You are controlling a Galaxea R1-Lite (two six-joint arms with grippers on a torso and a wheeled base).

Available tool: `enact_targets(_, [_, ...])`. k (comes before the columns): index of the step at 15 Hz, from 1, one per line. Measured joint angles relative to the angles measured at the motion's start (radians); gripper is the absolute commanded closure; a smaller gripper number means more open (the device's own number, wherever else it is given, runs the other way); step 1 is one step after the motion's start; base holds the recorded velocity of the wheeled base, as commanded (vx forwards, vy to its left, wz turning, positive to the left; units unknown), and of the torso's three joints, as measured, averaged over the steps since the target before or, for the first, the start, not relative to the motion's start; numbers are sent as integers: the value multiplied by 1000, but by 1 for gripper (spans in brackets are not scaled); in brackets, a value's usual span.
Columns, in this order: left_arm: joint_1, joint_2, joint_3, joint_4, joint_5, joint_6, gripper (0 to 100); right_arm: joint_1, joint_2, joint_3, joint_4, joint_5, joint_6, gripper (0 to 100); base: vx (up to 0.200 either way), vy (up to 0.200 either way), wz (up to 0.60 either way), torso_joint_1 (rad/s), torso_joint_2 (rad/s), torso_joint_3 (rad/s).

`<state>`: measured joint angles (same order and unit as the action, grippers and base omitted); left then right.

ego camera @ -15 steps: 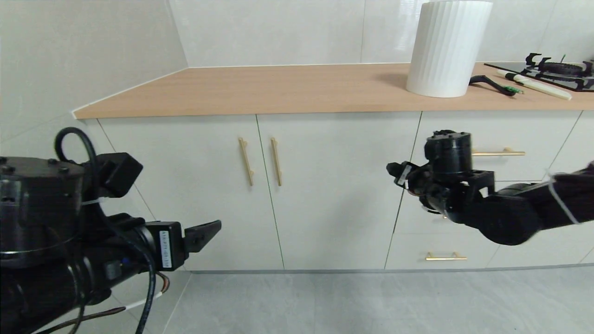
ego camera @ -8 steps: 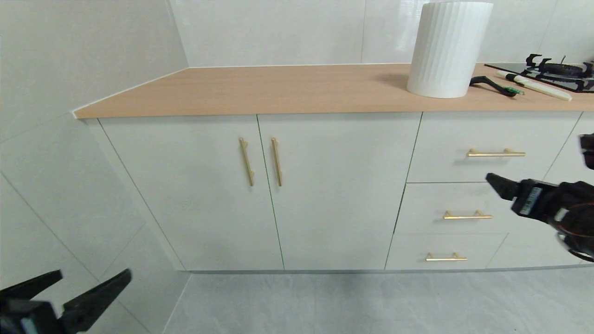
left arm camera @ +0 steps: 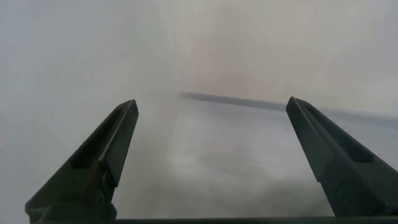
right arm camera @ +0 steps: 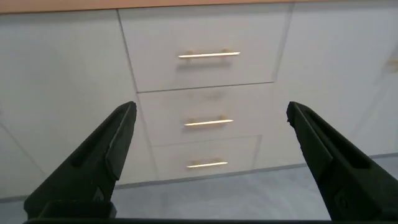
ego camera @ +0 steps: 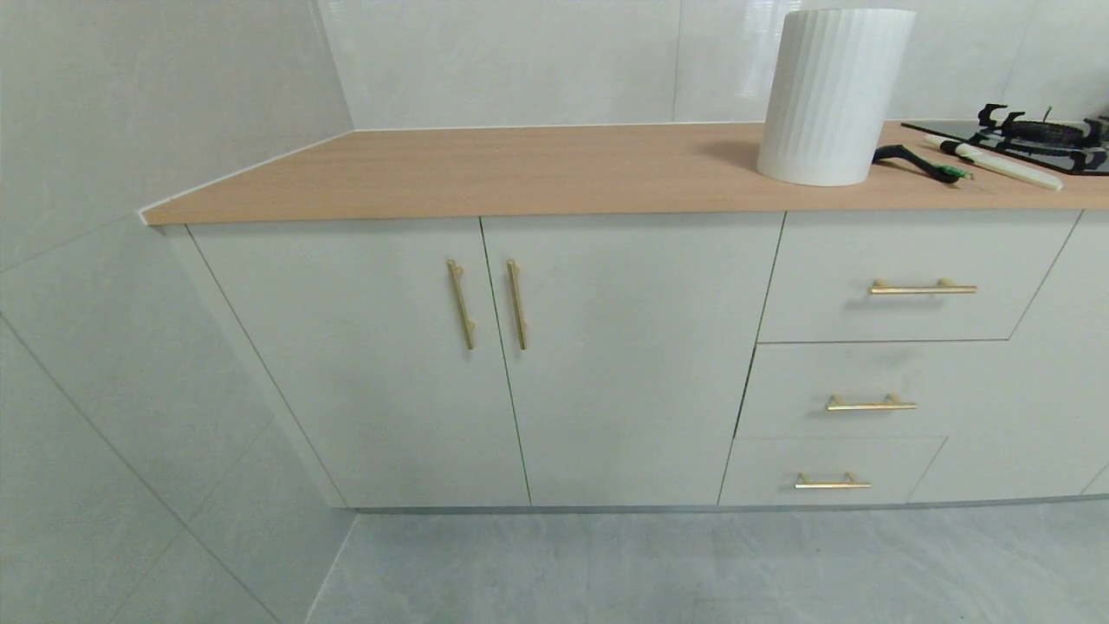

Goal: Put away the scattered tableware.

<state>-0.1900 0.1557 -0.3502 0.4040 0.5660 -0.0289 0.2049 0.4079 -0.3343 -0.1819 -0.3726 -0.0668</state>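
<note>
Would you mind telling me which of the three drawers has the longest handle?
The top drawer, just under the countertop: its gold handle spans more width than the middle drawer one, and the bottom drawer has the shortest.

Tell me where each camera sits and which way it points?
Head view: on the robot's head, facing forward and down at the wooden counter, the white ribbed container on it, the cabinet doors and the drawers.
Left wrist view: on the left wrist, looking between the open fingers of the left gripper at a blurred pale grey surface.
Right wrist view: on the right wrist, looking between the open fingers of the right gripper at the drawers.
Shared: head and right wrist views both show the three drawers.
</note>
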Motion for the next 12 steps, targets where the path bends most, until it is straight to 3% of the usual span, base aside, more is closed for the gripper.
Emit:
enact_targets(2, [49,-36,30,0,21,1,0,-32,-161,14,135,-14,-44,0,0,0,0,0,0,0])
enact_targets(3, [79,-47,44,0,30,-2,0,-46,-215,33,146,-69,-50,0,0,0,0,0,0,0])
enact_targets(5, [139,-80,75,-2,41,36,0,-81,-270,74,117,-114,-54,0,0,0,0,0,0,0])
enact_targets(7, [178,-124,142,-83,33,53,0,-150,-323,112,110,-90,-72,0,0,0,0,0,0,0])
enact_targets(10, [195,-150,215,-193,-186,65,0,-199,-387,250,58,-43,-86,0,0,0,0,0,0,0])
enact_targets(12, [197,-154,239,-225,-357,65,0,-208,-400,313,92,66,-52,0,0,0,0,0,0,0])
